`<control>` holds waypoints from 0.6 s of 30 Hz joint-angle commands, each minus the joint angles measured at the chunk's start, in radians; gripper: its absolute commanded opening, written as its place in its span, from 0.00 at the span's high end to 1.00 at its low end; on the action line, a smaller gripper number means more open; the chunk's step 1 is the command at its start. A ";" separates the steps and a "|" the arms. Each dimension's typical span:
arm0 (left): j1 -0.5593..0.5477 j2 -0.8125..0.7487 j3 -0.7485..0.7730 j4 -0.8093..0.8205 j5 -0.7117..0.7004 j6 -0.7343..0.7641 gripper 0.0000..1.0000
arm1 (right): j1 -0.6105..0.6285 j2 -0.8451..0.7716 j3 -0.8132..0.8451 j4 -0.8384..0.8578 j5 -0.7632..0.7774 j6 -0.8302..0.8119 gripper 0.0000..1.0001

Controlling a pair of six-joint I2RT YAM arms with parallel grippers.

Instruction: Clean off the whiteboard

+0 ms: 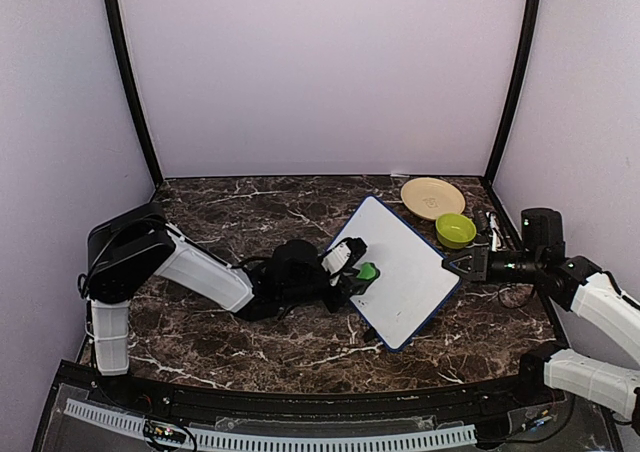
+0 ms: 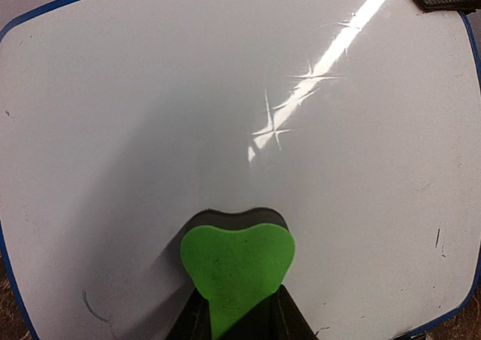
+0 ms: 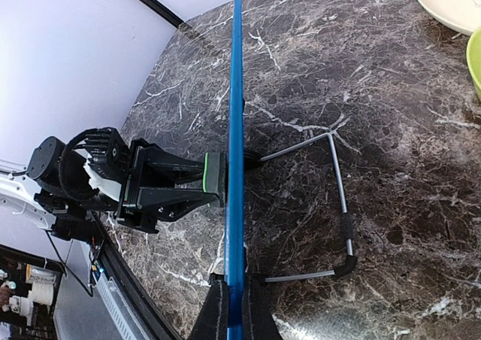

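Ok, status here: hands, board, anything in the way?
Left hand shut on green eraser, pressed to whiteboard. Right hand shut on its edge. Few faint marks left. Plate, bowl clear of it.

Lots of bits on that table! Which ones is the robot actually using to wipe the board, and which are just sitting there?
In use:
- whiteboard, gripped at its edge by the right hand
- green eraser, held against the board by the left hand

Just lying about:
- tan plate
- green bowl
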 commanded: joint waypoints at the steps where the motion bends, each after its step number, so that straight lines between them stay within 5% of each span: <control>1: 0.076 -0.002 -0.053 0.010 0.012 -0.074 1.00 | 0.011 0.003 0.013 -0.007 -0.055 -0.028 1.00; 9: 0.181 -0.005 -0.048 -0.033 -0.019 -0.111 1.00 | 0.012 0.004 0.013 -0.007 -0.056 -0.028 1.00; 18: 0.175 -0.005 -0.010 -0.030 0.038 -0.084 1.00 | 0.012 0.008 0.014 -0.005 -0.058 -0.028 1.00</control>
